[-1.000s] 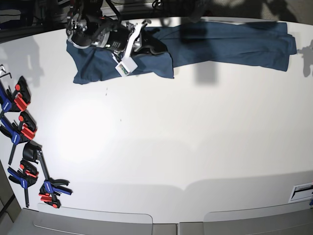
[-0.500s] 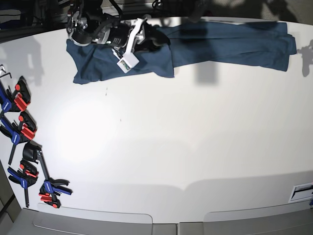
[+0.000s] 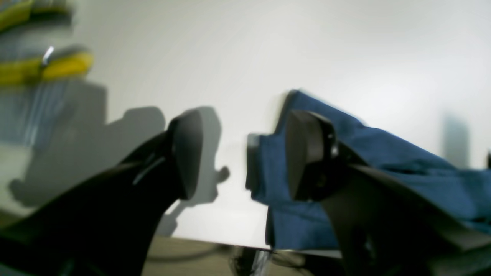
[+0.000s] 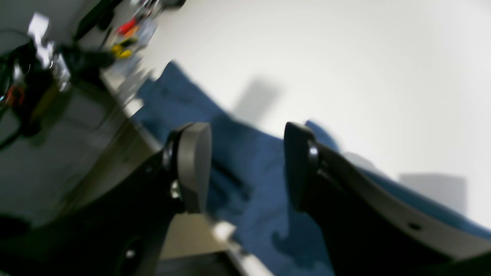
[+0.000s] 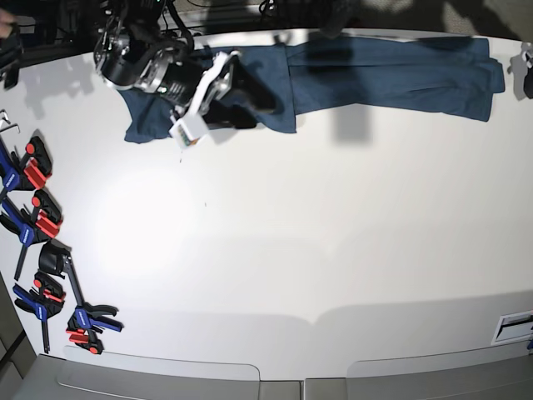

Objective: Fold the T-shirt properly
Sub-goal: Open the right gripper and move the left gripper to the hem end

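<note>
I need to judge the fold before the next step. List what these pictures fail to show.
- Base view: the right arm covers part of the T-shirt, so the fold there is hidden.
- Base view: the left tool is cut off by the edge.
- Both wrist views: motion blur; the cloth's folds and neck label are unreadable.
- Both wrist views: the frame cuts off part of the shirt.

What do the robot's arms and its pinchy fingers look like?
The left gripper and right gripper each have two dark, paddle-shaped fingers with flat, rounded pads, on curved black stems. In the base view, the right arm is chunky black and silver, with a white bracket, a small white box and black cables.
</note>
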Robot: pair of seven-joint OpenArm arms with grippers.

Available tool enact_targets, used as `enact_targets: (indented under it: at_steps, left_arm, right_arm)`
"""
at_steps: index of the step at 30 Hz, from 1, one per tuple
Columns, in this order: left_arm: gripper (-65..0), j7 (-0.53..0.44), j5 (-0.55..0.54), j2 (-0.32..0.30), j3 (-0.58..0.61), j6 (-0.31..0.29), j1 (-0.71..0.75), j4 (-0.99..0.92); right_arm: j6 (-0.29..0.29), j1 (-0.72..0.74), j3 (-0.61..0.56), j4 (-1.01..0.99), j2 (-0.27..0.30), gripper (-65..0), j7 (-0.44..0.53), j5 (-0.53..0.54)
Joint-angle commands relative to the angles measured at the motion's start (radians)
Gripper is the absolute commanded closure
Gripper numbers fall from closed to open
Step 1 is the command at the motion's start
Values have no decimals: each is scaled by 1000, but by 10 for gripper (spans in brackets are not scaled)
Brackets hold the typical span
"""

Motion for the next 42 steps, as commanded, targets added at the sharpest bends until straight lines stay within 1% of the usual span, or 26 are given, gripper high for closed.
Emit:
enact_targets:
  at_steps: [1,2,6,8,10,13,14,16,19,23,24,27,31,37,40,42]
  left_arm:
    - [-317,-11,-42,-22,-11,-6,4,-24]
    - [-322,-5,-63,-22,-11,-17,4,-61]
    - [-323,79,-189,-21,-10,-17,4,-164]
    - [-339,102,-227,-21,-10,-17,4,-192]
    - [-358,101,-225,-21,-10,-17,3,-207]
    - [-358,98,-225,-21,-10,-17,3,-212]
    - [-358,99,-225,-21,-10,-17,3,-212]
    - [-362,99,-225,-19,-8,-17,2,-212]
    - [-362,98,-224,-19,22,-17,1,-212]
    - [-362,81,-219,-19,99,-17,1,-212]
    - [-362,64,-201,-19,121,-17,1,-212]
    - [-362,17,-142,-18,182,-17,1,-212]
    - [-361,39,-146,-16,223,-17,1,-212]
    - [-356,155,-222,3,225,-17,2,-211]
    - [-356,158,-233,17,225,-17,1,-211]
    - [-343,158,-233,17,225,-17,1,-211]
  right_arm:
    - [6,17,20,19,3,-284,38,2]
    - [6,26,40,19,3,-284,53,-22]
    - [6,59,124,19,3,-284,137,-159]
    - [5,73,170,19,3,-284,183,-233]
    - [-34,89,215,19,3,-284,222,-299]
    - [-101,113,275,17,3,-284,243,-359]
    - [-119,121,293,14,4,-284,244,-365]
    - [-133,129,323,8,6,-284,247,-365]
    - [-135,129,346,3,9,-284,259,-364]
    - [-136,129,349,-5,8,-284,260,-369]
    - [-140,129,349,-5,9,-284,264,-385]
    - [-177,129,349,-5,9,-284,279,-443]
    - [-202,128,349,-5,9,-284,282,-491]
    - [-203,128,349,-5,8,-284,283,-491]
    - [-203,128,349,-5,9,-284,284,-491]
    - [-203,128,349,-5,8,-284,286,-491]
